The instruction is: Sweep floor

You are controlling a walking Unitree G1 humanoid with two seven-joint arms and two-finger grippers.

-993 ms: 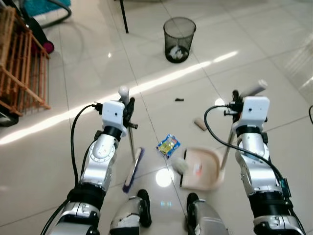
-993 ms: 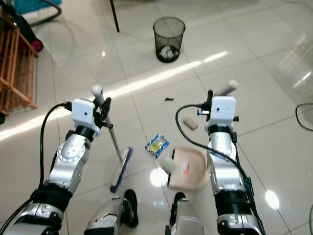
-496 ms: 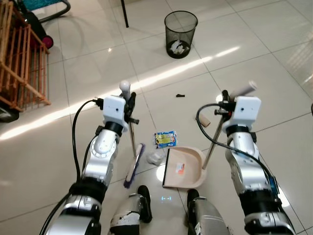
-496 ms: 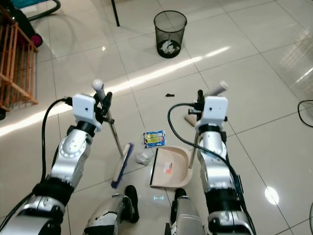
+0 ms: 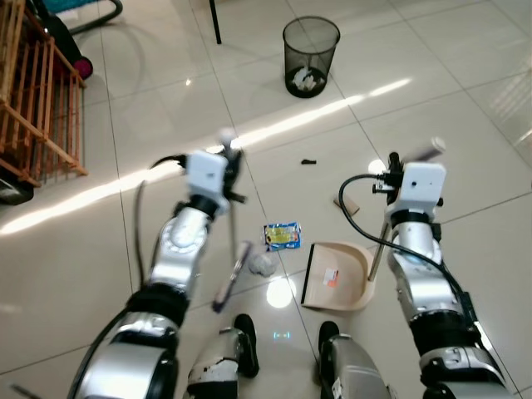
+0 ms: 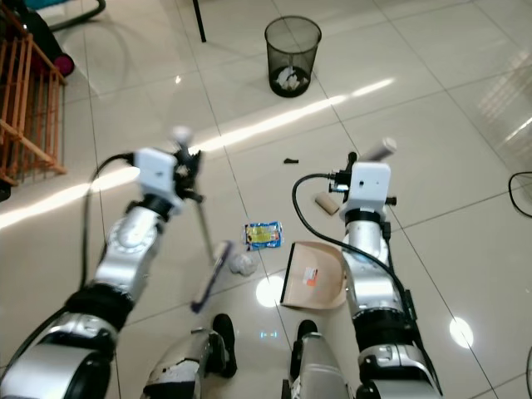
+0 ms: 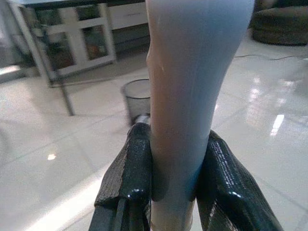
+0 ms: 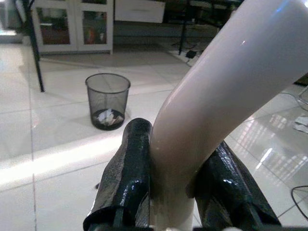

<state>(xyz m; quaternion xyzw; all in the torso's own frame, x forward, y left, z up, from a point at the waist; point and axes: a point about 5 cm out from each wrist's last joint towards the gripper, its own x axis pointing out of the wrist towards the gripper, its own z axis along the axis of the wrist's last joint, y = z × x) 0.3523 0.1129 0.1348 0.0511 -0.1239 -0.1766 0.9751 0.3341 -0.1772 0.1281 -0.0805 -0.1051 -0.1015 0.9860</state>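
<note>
My left gripper [image 5: 232,169] is shut on the pale handle [image 7: 187,96] of a broom, whose head [image 5: 232,274] rests on the tiles just left of a crumpled paper wad [image 5: 264,263]. My right gripper [image 5: 396,169] is shut on the cream handle [image 8: 226,86] of a beige dustpan [image 5: 337,276]. The pan sits on the floor with its open edge facing the wad. A blue snack packet [image 5: 283,235] lies just beyond the wad. A short brown tube [image 5: 347,204] and a small black scrap [image 5: 308,161] lie farther out.
A black mesh bin [image 5: 310,56] with paper in it stands ahead on the tiles. A wooden rack [image 5: 41,100] stands at the far left, with a black table leg [image 5: 214,21] at the back. My own feet [image 5: 245,332] are just below the pan.
The dustpan has slid to the right, away from the paper wad. The left arm has swung right with the broom, bringing its head closer to the wad.
</note>
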